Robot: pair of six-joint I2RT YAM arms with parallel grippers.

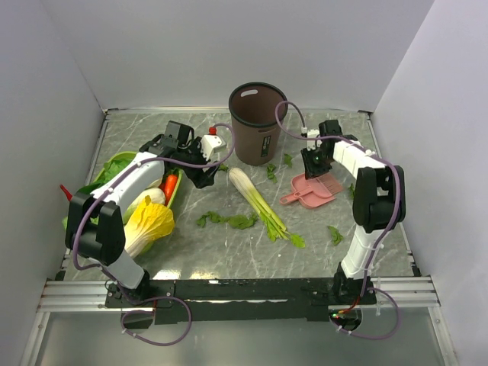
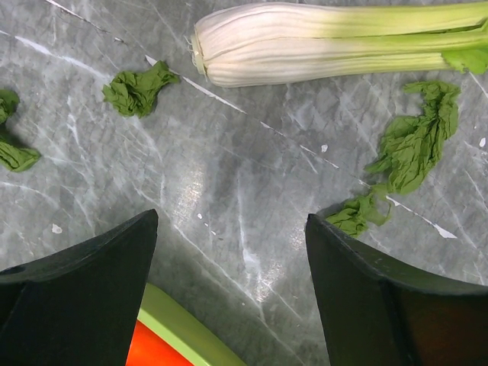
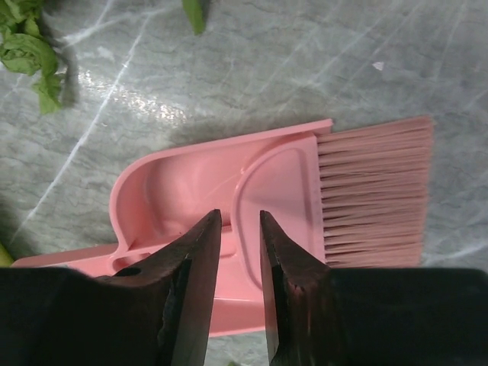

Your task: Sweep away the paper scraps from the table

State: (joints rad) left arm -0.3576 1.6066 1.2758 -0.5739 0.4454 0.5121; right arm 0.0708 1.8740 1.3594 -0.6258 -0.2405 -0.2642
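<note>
The right gripper's (image 3: 240,219) fingers (image 3: 191,290) cover the near part of the pink dustpan (image 3: 175,183) and the brush's (image 3: 290,183) handle, so whether they grip anything cannot be told. In the left wrist view the leek-like stalk (image 2: 320,42) runs off the right edge. Only slivers of a green basket rim (image 2: 187,335) and an orange-red thing (image 2: 152,352) show at the bottom.
</note>
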